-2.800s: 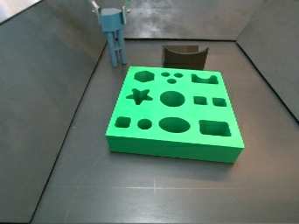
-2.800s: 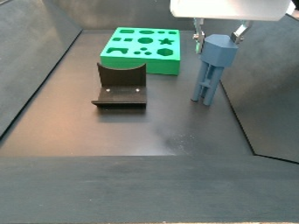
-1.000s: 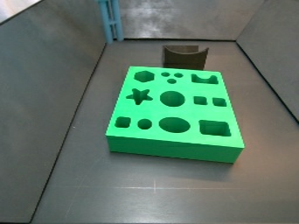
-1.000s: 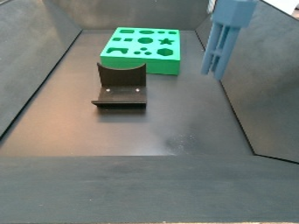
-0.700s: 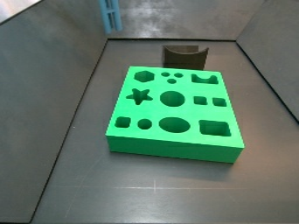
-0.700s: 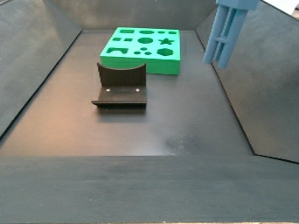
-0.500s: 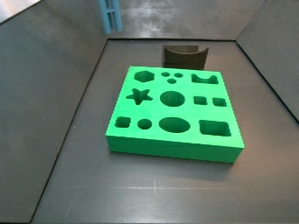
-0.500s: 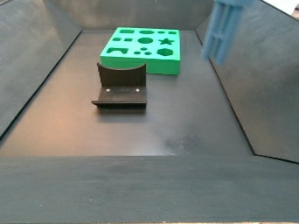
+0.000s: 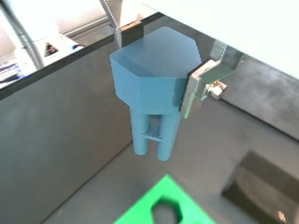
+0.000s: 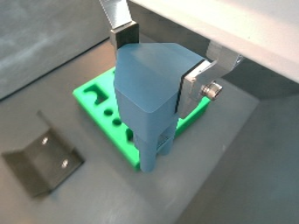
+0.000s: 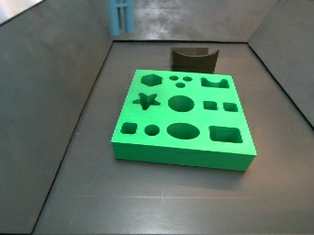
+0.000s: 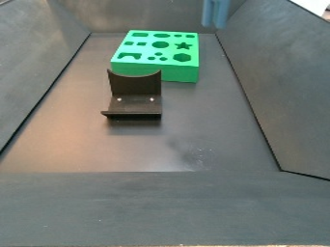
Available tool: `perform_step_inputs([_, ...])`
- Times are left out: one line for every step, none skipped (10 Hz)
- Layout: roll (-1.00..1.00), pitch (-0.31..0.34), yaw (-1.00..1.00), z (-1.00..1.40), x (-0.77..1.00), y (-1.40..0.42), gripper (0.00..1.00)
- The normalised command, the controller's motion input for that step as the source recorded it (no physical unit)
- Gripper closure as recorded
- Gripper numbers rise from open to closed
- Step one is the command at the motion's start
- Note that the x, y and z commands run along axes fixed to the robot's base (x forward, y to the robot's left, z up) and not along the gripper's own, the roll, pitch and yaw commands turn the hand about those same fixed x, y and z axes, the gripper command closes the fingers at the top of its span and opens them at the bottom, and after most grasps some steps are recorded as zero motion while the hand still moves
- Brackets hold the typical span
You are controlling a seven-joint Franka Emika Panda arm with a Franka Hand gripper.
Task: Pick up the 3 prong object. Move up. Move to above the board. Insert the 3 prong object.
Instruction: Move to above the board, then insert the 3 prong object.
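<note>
My gripper (image 9: 156,74) is shut on the blocky head of the light steel-blue 3 prong object (image 9: 152,87), and its prongs hang down. It shows the same way in a wrist view (image 10: 158,66), with a silver finger (image 10: 197,85) on each side of the head. Only the prong tips show at the top edge in both side views (image 11: 120,14) (image 12: 217,10); the gripper itself is out of those frames. The green board (image 11: 185,110) lies flat on the floor, well below the piece. It also shows in a side view (image 12: 161,53) and in a wrist view (image 10: 100,103).
The dark fixture (image 12: 133,92) stands on the floor next to the board, and it shows in a side view (image 11: 193,58) as well. Grey sloping walls (image 11: 61,83) enclose the dark floor on the sides.
The gripper has lifted the 3 prong object high off the floor and carried it sideways toward the board. Only its prong tips remain in the side views.
</note>
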Motion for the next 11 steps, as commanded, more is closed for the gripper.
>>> perform_step_inputs([-0.01,0.1,0.02,0.37,0.48,-1.0,1.0])
perform_step_inputs([0.01,0.113,0.01,0.37,0.5,-1.0,1.0])
perform_step_inputs([0.01,0.122,0.01,0.37,0.51,-1.0,1.0])
perform_step_inputs([0.03,0.137,0.0,0.35,0.54,-0.94,1.0])
perform_step_inputs([0.04,0.135,0.0,0.28,0.46,-0.75,1.0])
perform_step_inputs([0.08,0.134,0.0,0.13,0.25,-0.34,1.0])
perform_step_inputs([0.08,0.117,0.01,0.08,0.18,-0.22,1.0])
perform_step_inputs([-0.01,0.0,0.0,-0.04,0.04,0.0,1.0])
perform_step_inputs([-0.07,0.0,0.35,-0.17,0.42,0.17,1.0])
perform_step_inputs([-0.08,0.0,0.36,-0.17,0.49,0.31,1.0])
perform_step_inputs([-0.1,0.0,0.33,-0.19,0.49,0.36,1.0])
